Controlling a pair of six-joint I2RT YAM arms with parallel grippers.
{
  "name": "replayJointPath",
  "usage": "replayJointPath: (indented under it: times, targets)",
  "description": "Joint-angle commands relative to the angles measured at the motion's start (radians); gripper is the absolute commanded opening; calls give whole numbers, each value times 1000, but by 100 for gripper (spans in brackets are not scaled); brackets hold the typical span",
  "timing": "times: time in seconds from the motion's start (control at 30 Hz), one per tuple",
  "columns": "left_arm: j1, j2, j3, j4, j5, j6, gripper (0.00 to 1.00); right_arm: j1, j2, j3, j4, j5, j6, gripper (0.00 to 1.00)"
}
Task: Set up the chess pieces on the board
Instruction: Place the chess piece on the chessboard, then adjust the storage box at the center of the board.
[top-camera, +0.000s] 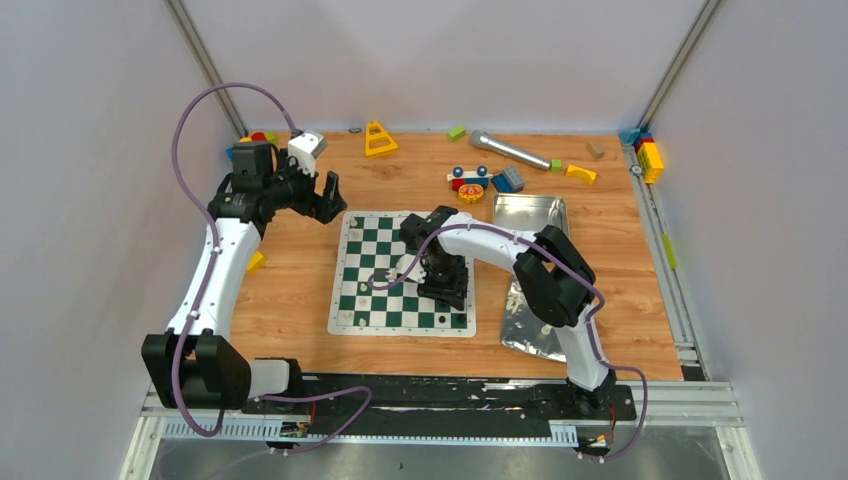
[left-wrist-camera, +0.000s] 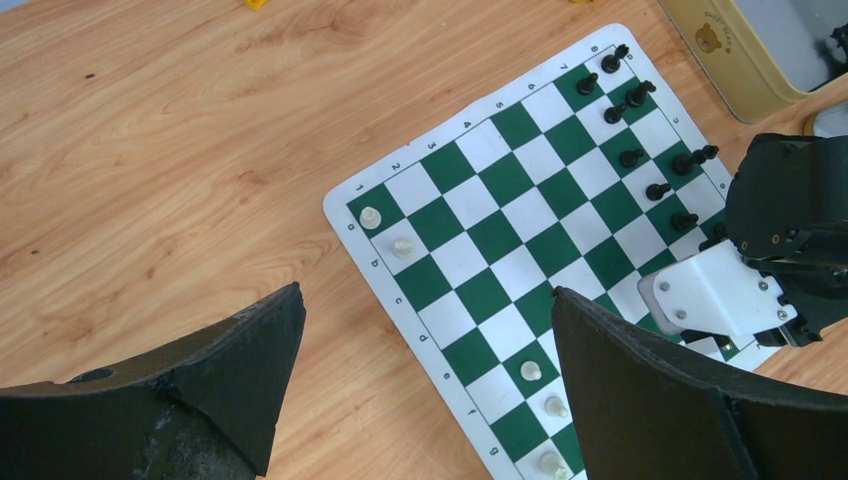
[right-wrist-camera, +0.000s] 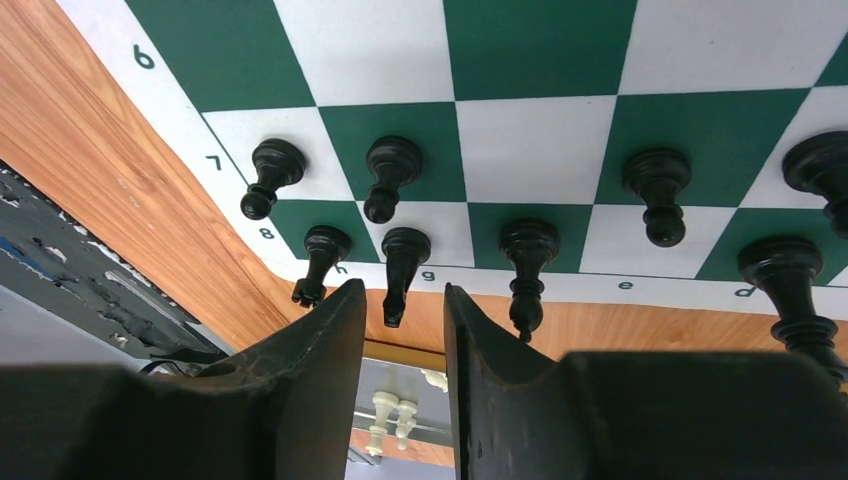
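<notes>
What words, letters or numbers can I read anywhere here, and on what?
"6": board border, side edge.
"7": same edge.
"8": same edge.
"h": border's adjoining edge.
"g": same.
"e": same.
"d": same.
Yellow tin: print beside a bear drawing, too blurred to read.
Other border marks: "1" to "5", "a", "b", "c", "f".
</notes>
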Motion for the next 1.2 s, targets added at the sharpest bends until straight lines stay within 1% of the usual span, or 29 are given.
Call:
replayJointPath:
  times: [0.0, 0.2, 0.33, 0.47, 0.63, 0.77, 0.87, 1.0, 1.03, 1.17]
  targets:
    - [9, -40, -6, 27, 24, -8, 100, 6, -30, 27, 1, -7, 21, 38]
    - [9, -41, -3, 26, 32, -10, 100, -3, -105, 35, -6, -3, 44, 38]
    - [9, -39, 2, 24, 43, -13, 100, -69, -189, 65, -14, -54, 74, 39]
    - [9, -34, 5, 20, 47, -18, 100, -207, -270, 87, 0, -135, 112, 41]
    - [9, -18, 25, 7, 69, -20, 100, -458, -334, 81, 97, -175, 188, 45]
    - [9, -1, 36, 3, 69, -26, 100, -635, -302, 75, 187, -163, 241, 46]
    - [9, 11, 34, 5, 67, -28, 100, -706, -251, 66, 242, -129, 252, 46]
    - [9, 23, 32, 8, 67, -26, 100, -748, -175, 54, 289, -104, 244, 43]
    - [9, 26, 32, 9, 72, -25, 100, -750, -160, 44, 296, -101, 241, 42]
    - [9, 44, 30, 6, 101, -10, 100, -750, -151, -34, 319, -132, 237, 38]
